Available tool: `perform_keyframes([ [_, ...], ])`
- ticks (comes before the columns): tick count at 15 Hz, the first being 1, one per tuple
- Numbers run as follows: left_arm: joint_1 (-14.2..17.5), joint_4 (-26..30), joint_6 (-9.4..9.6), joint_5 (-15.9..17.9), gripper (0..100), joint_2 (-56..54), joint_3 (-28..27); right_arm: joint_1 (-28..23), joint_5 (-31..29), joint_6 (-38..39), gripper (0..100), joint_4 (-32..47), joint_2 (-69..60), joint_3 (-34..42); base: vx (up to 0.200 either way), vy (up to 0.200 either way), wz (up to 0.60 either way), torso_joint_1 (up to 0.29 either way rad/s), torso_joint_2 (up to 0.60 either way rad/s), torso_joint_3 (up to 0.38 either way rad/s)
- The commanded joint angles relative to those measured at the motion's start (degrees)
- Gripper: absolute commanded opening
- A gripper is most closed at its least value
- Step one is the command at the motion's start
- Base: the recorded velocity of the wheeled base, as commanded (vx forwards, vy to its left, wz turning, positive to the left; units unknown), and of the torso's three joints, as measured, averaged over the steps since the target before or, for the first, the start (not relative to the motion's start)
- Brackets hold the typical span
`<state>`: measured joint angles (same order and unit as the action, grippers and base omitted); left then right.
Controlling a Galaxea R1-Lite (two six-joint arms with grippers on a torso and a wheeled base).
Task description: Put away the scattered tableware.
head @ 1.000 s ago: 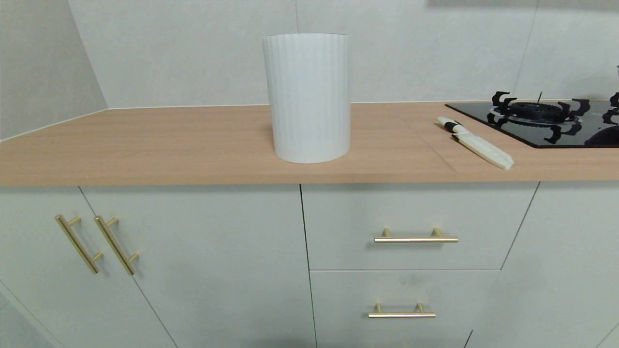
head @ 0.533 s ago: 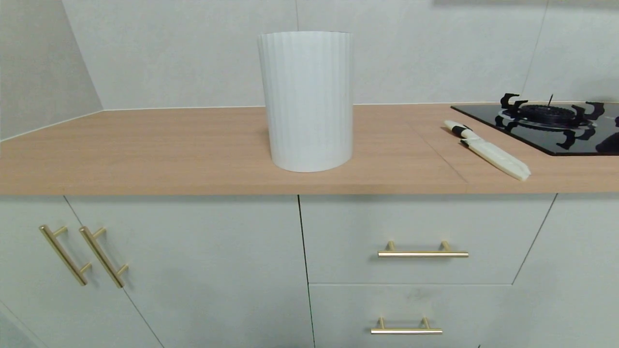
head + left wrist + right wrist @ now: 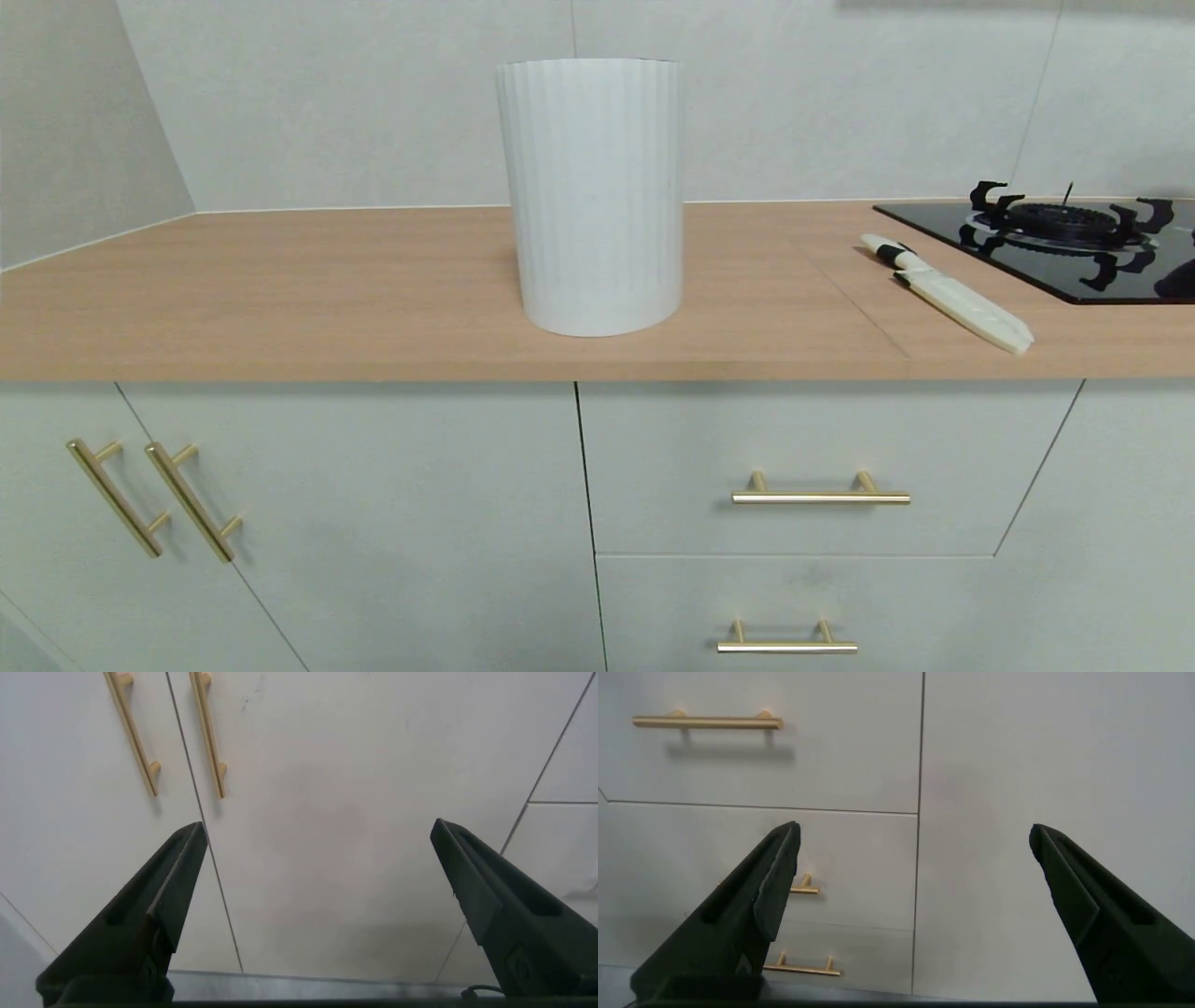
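A tall white ribbed container (image 3: 594, 191) stands upright on the wooden countertop (image 3: 280, 289), close to its front edge. A white knife with a black band on its handle (image 3: 948, 293) lies flat on the counter to the right, beside the hob. My left gripper (image 3: 318, 840) is open and faces the white cabinet doors below the counter. My right gripper (image 3: 915, 840) is open too and faces the drawer fronts. Nothing is between the fingers of either one.
A black glass gas hob (image 3: 1074, 243) with a burner grate sits at the counter's far right. Below are cabinet doors with two gold handles (image 3: 154, 499) on the left and drawers with gold bar handles (image 3: 820, 495) in the middle. Tiled walls close the back and left.
The whole head view has shifted: the counter and cabinets look slightly larger and lower in the picture, so the camera moved closer. Container and knife keep their places on the counter.
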<state>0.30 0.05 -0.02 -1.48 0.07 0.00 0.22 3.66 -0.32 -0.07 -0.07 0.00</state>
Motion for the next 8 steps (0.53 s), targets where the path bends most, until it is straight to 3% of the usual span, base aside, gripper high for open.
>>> perform_keyframes([
  [1,0.0,0.0,-0.06,0.0,100,0.0,0.0,0.0,0.0,0.0,100,0.0,0.1,0.0,0.000,0.000,0.00,0.000,0.00,0.000],
  [8,0.0,0.0,0.02,0.1,100,0.0,0.0,0.0,0.0,0.0,100,0.0,0.1,0.0,0.000,0.000,0.00,0.000,0.00,0.000],
])
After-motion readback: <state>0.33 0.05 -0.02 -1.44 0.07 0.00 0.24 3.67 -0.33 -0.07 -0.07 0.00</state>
